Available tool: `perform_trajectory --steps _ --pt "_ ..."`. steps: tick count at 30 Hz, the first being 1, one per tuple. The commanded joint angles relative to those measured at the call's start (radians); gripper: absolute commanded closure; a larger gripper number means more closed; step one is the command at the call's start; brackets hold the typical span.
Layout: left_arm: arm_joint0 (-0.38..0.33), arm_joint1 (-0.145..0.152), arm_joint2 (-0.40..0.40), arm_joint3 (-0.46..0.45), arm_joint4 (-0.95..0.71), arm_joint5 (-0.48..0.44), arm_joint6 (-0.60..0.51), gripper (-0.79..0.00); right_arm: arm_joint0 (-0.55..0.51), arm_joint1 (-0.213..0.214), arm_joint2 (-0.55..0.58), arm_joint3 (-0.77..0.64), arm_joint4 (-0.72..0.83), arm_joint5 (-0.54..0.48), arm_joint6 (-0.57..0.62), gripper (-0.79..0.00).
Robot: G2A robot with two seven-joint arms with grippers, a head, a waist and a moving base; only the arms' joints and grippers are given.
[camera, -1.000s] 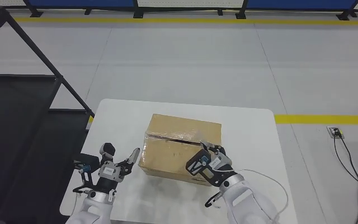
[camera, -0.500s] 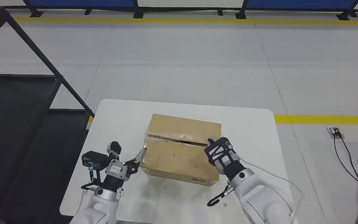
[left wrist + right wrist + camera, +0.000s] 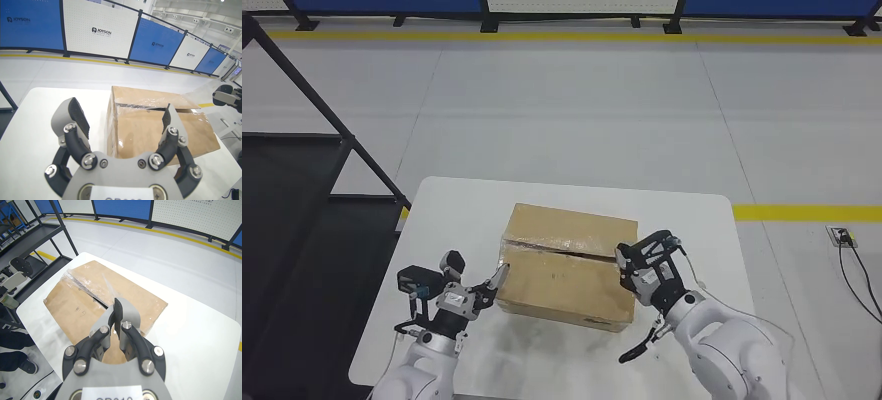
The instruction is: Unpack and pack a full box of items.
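Pulled back past the edge of the box (image 3: 562, 270), my right hand (image 3: 645, 262) pinches the clear tape (image 3: 108, 285), peeling it off the seam. My left hand (image 3: 479, 272), spread open, has closed in beside the box on the table (image 3: 692, 220). Opening looks near.

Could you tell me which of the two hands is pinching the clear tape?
The right hand: it is shut on a strip of clear tape lifted off the box. The left hand stands open by the box's other end, holding nothing.

The left gripper (image 3: 121, 103) has grey fingers (image 3: 59, 117), black ribbed pads (image 3: 79, 115), black links (image 3: 73, 141), silver screws (image 3: 88, 161).
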Motion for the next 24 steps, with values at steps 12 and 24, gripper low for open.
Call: perform_trajectory --steps 12,24 --pt "-0.002 0.007 0.002 0.005 -0.003 -0.005 -0.002 -0.785 0.007 -0.003 0.143 0.041 0.451 0.204 0.142 0.0" --pt "-0.031 0.013 0.021 0.012 0.009 -0.011 -0.032 -0.785 -0.009 0.005 0.21 0.085 0.626 0.249 0.168 0.0"
